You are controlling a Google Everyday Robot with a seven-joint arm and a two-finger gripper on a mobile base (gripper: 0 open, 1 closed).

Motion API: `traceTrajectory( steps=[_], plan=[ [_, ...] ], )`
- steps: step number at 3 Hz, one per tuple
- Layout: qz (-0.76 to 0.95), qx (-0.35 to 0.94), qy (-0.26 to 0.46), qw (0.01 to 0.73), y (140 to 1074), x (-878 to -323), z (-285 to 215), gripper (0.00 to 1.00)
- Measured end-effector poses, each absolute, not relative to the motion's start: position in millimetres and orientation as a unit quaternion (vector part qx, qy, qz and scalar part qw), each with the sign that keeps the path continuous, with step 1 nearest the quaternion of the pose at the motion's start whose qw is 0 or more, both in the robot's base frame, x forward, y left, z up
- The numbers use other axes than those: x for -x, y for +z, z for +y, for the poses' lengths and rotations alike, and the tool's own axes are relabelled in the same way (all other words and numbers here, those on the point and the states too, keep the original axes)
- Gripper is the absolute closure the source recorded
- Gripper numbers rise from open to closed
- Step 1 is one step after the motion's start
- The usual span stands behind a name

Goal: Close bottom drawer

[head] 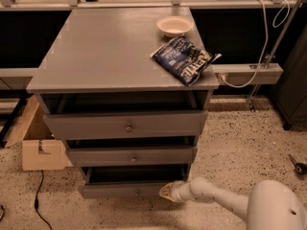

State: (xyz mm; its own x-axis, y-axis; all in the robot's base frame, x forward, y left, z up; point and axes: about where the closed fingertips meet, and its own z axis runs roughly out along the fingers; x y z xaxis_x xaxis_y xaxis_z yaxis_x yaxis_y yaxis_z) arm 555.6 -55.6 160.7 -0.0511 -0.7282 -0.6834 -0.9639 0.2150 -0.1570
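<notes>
Camera view: claw, closed, sits at the right end of the bottom drawer; push straight back, steadily, to avoid jamming.

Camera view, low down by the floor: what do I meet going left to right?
Cardboard box → bottom drawer, pulled out → pincer at the right end of that drawer's front → white robot arm → small dark object on the floor.
</notes>
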Motion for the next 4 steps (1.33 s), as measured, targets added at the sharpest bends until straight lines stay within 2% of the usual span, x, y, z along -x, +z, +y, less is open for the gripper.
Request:
traceTrajectory(
  steps=[1,2,4],
  plan=[
    [0.700,0.602,0.129,0.362,157.8,-573.1,-63.1,1.00],
    [0.702,0.584,0.114,0.392,153.8,-590.7,-72.6,1.00],
    [0.701,0.548,0.143,0.433,155.0,-633.0,-98.5,1.00]
  ],
)
